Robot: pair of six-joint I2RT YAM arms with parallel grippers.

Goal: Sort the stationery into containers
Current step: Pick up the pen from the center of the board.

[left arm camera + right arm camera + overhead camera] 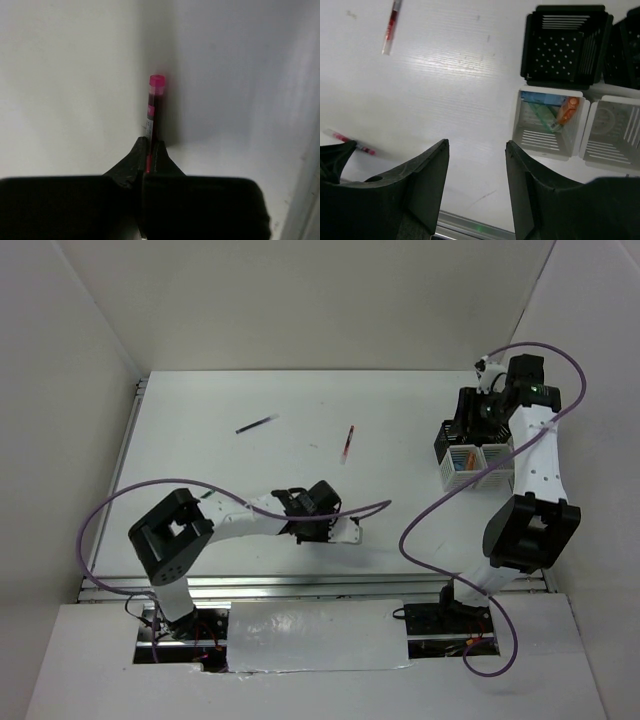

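Note:
My left gripper (pixel 148 145) is shut on a red pen with a pink cap (pixel 154 107), low over the table near the front edge (pixel 350 532). A second red pen (pixel 347 443) and a dark pen (pixel 256 424) lie loose on the table farther back. My right gripper (pixel 476 150) is open and empty, held above the table beside the containers (pixel 470 455). In the right wrist view, a white bin (pixel 540 142) holds a blue item, a pale green tube (pixel 543 116) and an orange piece (pixel 567 110). A black bin (pixel 565 45) stands behind it. The loose red pen (pixel 391 25) shows at the upper left.
Another white slatted bin (pixel 612 132) and another black bin (pixel 625 45) stand at the right of the cluster. White walls close in the table on three sides. A metal rail (pixel 300 583) runs along the front edge. Purple cables loop over both arms.

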